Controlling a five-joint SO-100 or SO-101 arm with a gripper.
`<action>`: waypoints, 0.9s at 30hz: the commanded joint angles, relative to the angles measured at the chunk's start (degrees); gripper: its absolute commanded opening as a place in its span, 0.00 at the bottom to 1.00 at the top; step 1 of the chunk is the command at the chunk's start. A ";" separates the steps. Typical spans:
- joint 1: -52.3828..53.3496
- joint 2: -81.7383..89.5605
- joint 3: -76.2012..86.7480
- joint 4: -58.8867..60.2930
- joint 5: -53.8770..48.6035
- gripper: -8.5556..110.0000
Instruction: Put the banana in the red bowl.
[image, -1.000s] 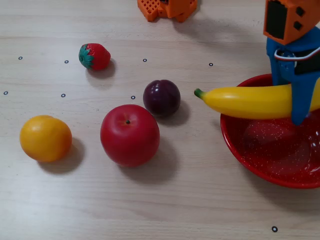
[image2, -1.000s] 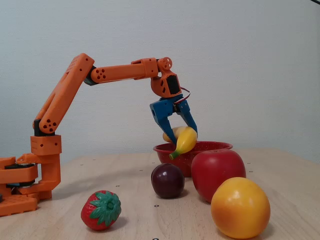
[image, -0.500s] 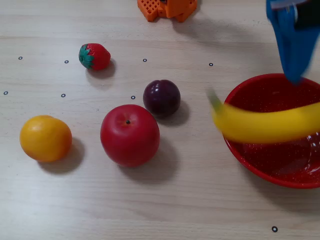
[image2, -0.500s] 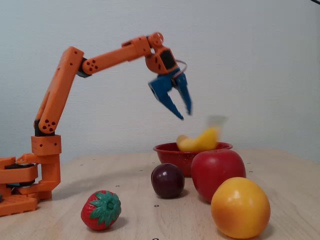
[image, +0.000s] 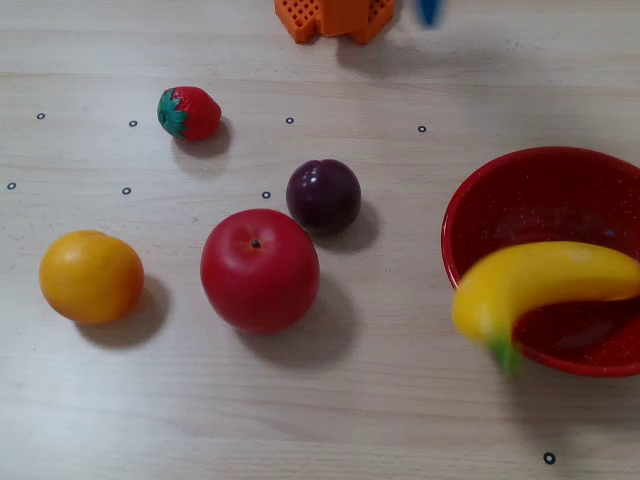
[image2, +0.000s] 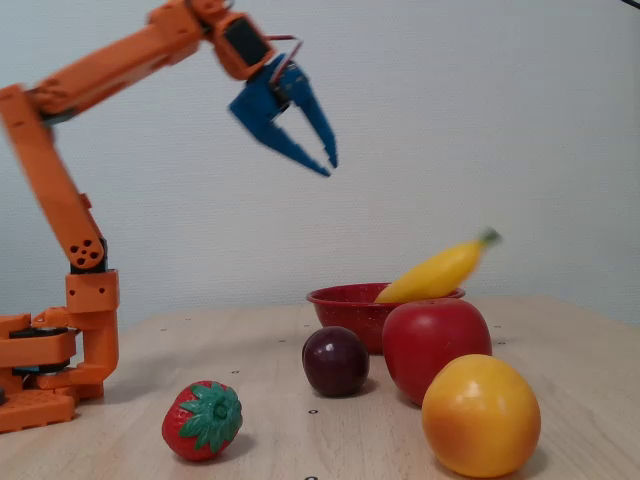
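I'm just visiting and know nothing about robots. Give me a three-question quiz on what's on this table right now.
1. True or false: the fingers hold the banana.
2. Which fruit lies nearest the bowl? A) strawberry B) plum C) orange
3. Fill in: the banana's green tip sticks out over the bowl's ____.

Key: 1. False: they hang empty, high above the table. 2. B. 3. Rim.

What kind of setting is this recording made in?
Probably a hobby or lab test bench rather than a kitchen: a pale wooden tabletop dotted with small ring markers, a 3D-printed-looking orange arm before a blank wall, and glossy toy fruit like the strawberry.
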 joint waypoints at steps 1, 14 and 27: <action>-3.34 10.99 10.63 -4.83 0.97 0.07; -10.63 52.56 63.54 -12.66 0.18 0.07; -14.77 70.05 83.85 -16.26 -6.77 0.07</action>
